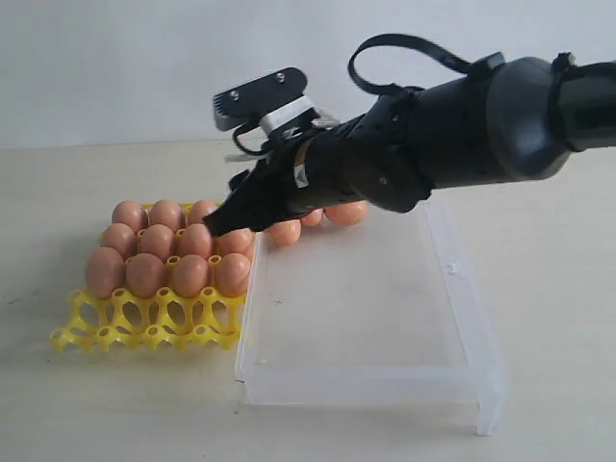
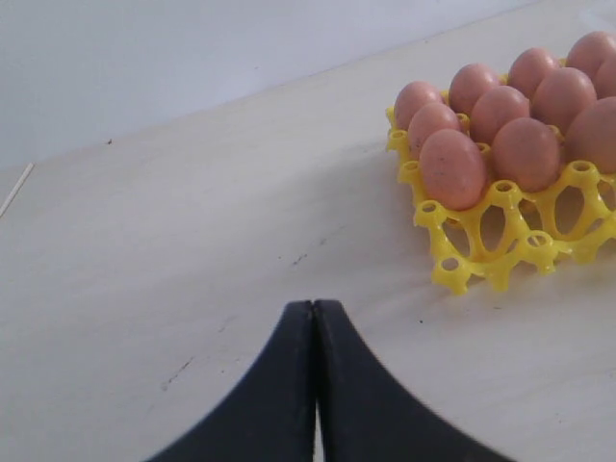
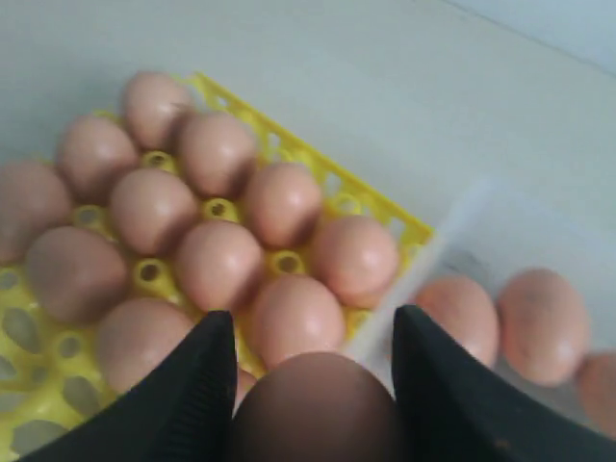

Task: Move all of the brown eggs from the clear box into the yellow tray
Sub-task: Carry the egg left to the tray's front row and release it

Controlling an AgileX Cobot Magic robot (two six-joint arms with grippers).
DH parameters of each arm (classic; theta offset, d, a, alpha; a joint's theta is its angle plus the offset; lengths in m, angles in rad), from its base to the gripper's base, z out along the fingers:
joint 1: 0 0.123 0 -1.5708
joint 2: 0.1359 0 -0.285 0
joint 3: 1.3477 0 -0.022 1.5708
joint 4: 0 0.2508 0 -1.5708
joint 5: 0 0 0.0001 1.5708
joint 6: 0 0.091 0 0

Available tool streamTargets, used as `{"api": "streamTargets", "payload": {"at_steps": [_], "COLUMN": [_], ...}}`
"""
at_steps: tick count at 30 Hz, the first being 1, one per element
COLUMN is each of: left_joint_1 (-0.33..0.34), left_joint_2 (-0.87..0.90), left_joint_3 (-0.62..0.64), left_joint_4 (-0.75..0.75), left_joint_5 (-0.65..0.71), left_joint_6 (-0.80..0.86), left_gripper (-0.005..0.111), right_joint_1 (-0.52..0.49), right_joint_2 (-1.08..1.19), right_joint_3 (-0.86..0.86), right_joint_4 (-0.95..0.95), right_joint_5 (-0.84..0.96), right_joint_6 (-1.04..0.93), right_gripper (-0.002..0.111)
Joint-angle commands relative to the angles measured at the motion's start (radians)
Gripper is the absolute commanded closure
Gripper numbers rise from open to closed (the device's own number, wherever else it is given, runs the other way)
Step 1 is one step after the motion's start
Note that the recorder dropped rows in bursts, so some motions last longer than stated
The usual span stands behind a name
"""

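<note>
Fingers (image 3: 192, 385) of the right gripper (image 3: 313, 332) stand apart, clamped on one brown egg (image 3: 313, 409). Only its rounded end shows between them, so its long axis probably runs along the fingers. Just below, the held egg hangs over the yellow tray (image 1: 144, 325), at the tray's edge that lies against the clear box (image 1: 460, 274), above cups that look already filled. The bare cups (image 1: 164, 313) form the row along the tray's edge nearest the exterior camera. From the fingers, then, a free seat lies toward that edge and downward. Whether the cup at the tray's far corner beside the box is free cannot be told, because the gripper hides it. Farther on, about three more eggs (image 1: 346, 213) lie along the box's far edge, close behind the right arm. Farthest from the work, the left gripper (image 2: 315, 322) hovers low over the worktop (image 2: 192, 241) with its fingers pressed together and nothing in them, off the tray's side away from the box, so the right arm is the nearer one.
</note>
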Motion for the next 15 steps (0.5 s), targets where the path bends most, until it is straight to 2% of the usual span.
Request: {"api": "streamTargets", "payload": {"at_steps": [1,15], "left_joint_1": [-0.006,-0.006], "left_joint_2": [-0.006,-0.006], "left_joint_3": [-0.004,-0.004], "left_joint_4": [0.0,0.0], "left_joint_5": [-0.006,-0.006], "left_joint_6": [-0.006,-0.006], "left_gripper": [0.107,0.107], "right_joint_1": [0.052,0.117], "right_joint_2": [0.024,0.132], "right_joint_3": [0.018,0.025], "right_joint_4": [0.05,0.064], "right_joint_5": [-0.13,-0.169], "right_joint_6": [-0.114,-0.167], "right_gripper": [0.108,0.108]}}
